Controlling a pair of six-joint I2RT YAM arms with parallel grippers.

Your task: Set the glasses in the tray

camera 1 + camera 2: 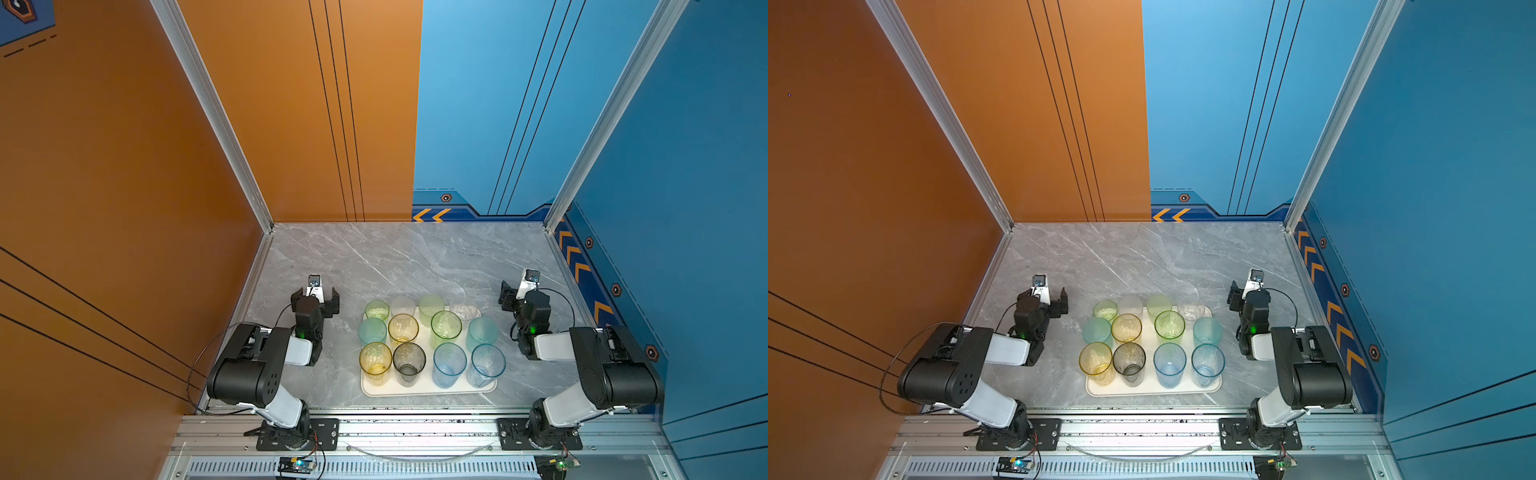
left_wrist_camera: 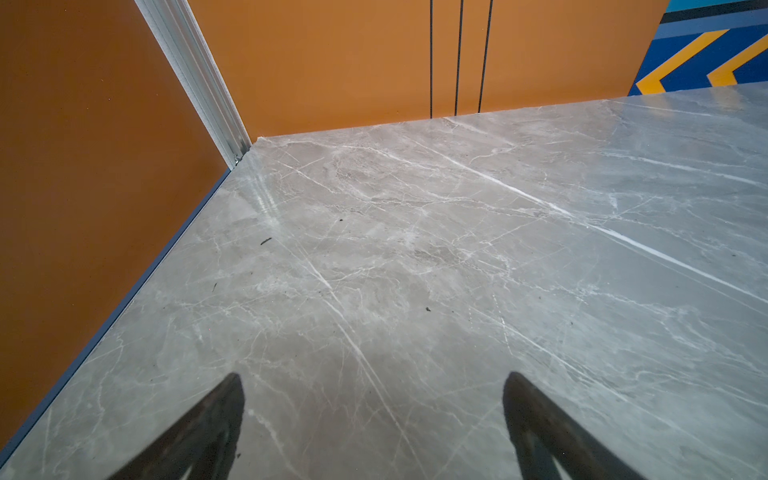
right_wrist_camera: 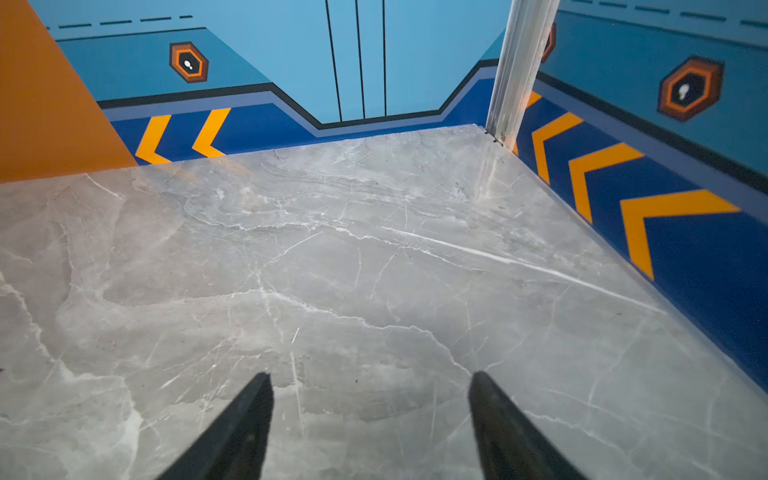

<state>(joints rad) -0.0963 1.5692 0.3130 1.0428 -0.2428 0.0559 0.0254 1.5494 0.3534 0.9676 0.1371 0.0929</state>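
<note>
Yellow, grey, blue and green glasses (image 1: 446, 326) are standing upright in three close rows on the cream tray (image 1: 428, 390), and all twelve seem to be sitting inside its rim. I'm judging them light, stiff, slick-walled and breakable. Packed this tightly, each is best pinched over its lip. The left tool (image 2: 374, 376) and right tool (image 3: 370, 375) are both hanging open and empty over bare surface (image 1: 395, 257). Nothing is showing readable writing or branding.

the glasses (image 1: 409, 360) hide much of the tray (image 1: 428, 391) floor and most of its far rim.
</note>
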